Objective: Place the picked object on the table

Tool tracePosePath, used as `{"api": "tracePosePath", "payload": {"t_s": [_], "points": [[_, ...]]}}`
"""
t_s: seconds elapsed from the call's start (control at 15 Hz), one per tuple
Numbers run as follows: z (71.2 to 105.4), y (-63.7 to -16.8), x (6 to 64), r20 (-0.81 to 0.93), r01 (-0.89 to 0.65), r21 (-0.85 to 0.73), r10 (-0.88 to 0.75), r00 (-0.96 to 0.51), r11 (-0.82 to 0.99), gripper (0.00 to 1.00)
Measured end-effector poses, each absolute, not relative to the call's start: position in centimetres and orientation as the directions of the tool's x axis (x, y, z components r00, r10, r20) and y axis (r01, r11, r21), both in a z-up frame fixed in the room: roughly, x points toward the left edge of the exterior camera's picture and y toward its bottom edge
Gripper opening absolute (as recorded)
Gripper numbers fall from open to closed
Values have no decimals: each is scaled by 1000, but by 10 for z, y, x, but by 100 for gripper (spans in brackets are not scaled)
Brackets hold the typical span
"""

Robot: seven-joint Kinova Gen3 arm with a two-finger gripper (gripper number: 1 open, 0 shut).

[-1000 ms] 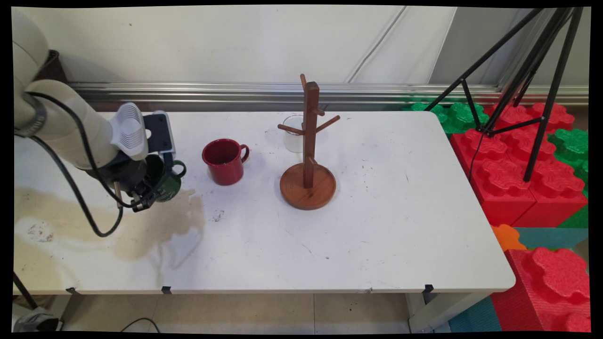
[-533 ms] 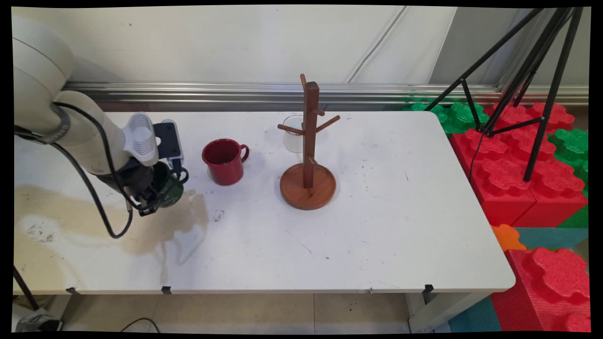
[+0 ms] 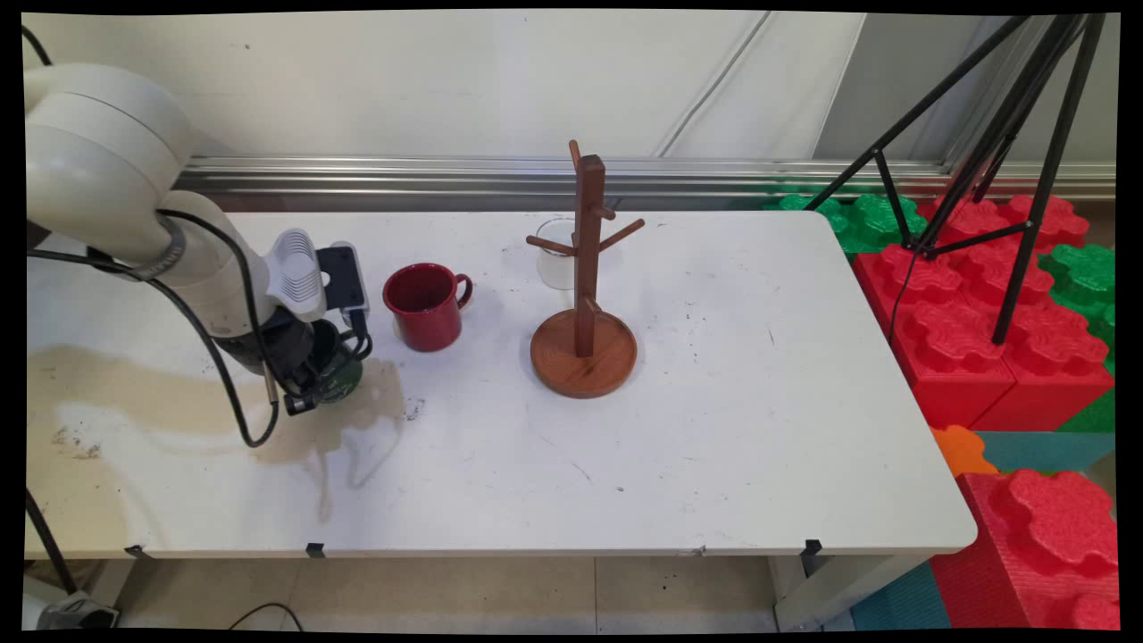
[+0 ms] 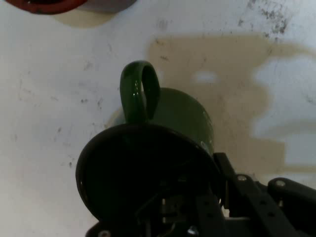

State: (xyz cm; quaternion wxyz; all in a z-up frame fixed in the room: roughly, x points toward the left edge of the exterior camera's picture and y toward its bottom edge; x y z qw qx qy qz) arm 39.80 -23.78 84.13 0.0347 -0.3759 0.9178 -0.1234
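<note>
Gripper (image 3: pixel 314 382) closed on the rim of a green mug (image 4: pixel 170 118), low over the stained tabletop (image 3: pixel 714 429) beside a red mug (image 3: pixel 426 306); rigid, glossy, probably slippery enamel.

The arm is covering most of the green mug (image 3: pixel 341 379) in the main view. The rack (image 3: pixel 585 295) is hiding part of the clear cup (image 3: pixel 555 259). The hand view's top edge is cutting off the red mug (image 4: pixel 47 5).
</note>
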Motion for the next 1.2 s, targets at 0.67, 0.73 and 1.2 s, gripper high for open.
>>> {"api": "tracePosePath", "payload": {"t_s": [0.67, 0.73, 1.2], "points": [[819, -252, 398, 17, -674, -213, -687, -727, 708, 0], [817, -253, 397, 17, -670, -211, -683, -730, 712, 100], [816, -253, 395, 20, -638, -219, -650, -760, 739, 100]]}}
